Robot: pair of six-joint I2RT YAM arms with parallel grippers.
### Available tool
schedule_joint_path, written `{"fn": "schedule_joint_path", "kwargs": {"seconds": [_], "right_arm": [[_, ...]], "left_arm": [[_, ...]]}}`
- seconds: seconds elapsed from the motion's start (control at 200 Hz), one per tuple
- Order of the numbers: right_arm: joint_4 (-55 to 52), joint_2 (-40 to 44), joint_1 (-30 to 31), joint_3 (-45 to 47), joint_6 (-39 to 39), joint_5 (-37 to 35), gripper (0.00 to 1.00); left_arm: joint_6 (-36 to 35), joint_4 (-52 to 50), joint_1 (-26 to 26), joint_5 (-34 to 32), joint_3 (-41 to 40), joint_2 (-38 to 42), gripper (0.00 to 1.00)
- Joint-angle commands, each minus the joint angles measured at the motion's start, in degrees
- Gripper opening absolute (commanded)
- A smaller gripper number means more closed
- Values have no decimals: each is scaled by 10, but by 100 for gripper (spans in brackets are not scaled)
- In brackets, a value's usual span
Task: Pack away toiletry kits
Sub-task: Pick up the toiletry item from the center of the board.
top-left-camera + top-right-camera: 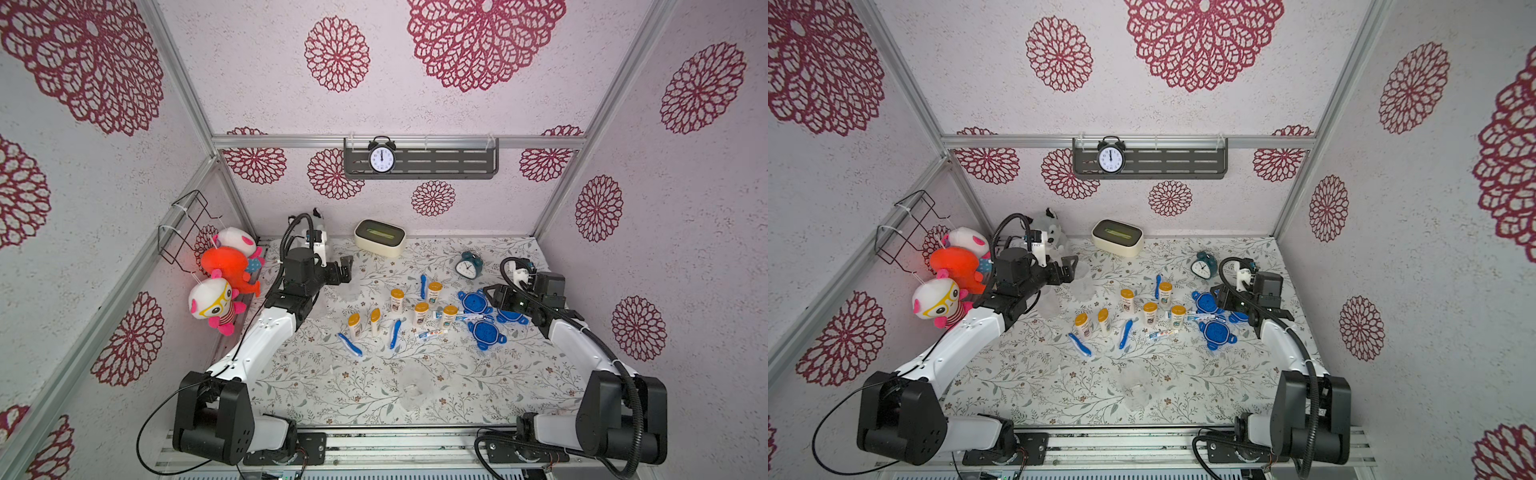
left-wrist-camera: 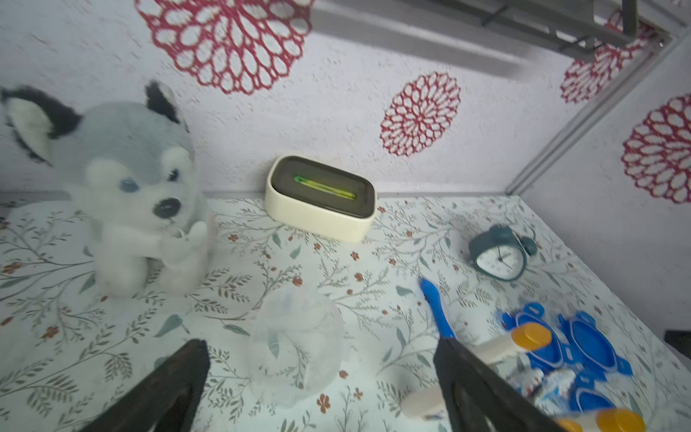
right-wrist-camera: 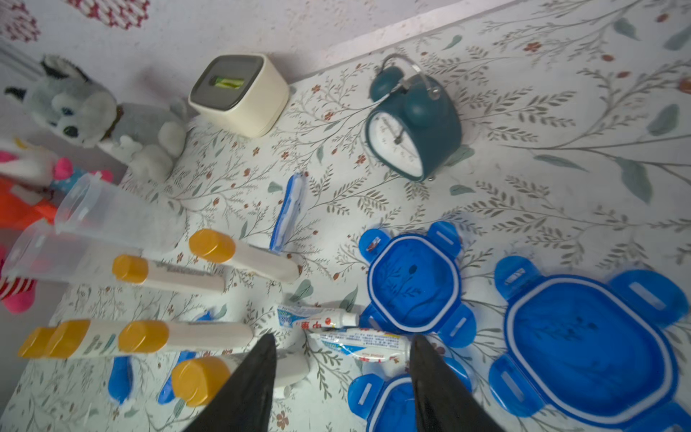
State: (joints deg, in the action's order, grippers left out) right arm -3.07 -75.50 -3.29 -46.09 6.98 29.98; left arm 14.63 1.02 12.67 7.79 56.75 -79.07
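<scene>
Where the right end effector (image 3: 344, 338) hangs: well above the worktop (image 3: 561, 149), jaws apart, straddling nothing; no clamp visible.
Left end effector (image 2: 321, 359): spread wide, empty, a clear cup (image 2: 295, 336) just ahead between its jaws.
Blue lids (image 1: 475, 302): three, flat, below the right end effector.
Bottles (image 1: 420, 312): six, orange-capped, upright mid-worktop.
Toothbrushes (image 1: 395, 332): three, lying among the bottles.
Behind: tissue box (image 1: 379, 237) at the back wall, teal clock (image 1: 468, 264) near the lids.

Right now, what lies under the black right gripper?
Under the right gripper, blue tabbed round lids lie on the table, with nothing between the open fingers. One lid is partly covered by one finger.
</scene>
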Motion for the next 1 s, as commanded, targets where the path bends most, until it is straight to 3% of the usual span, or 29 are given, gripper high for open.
{"fn": "schedule_joint_path", "kwargs": {"seconds": [0.0,0.255,0.56,0.996], "right_arm": [[-22,18,27,-4,-112,51,57],[53,-3,42,34,-236,97,50],[60,-31,61,39,-374,169,57],[42,-95,101,7,-490,212,58]], "left_arm": [[-48,-21,4,70,0,2,99],[-87,-41,3,115,-17,25,99],[-77,-63,4,183,-35,43,97],[-45,-56,5,178,-68,67,98]]}}
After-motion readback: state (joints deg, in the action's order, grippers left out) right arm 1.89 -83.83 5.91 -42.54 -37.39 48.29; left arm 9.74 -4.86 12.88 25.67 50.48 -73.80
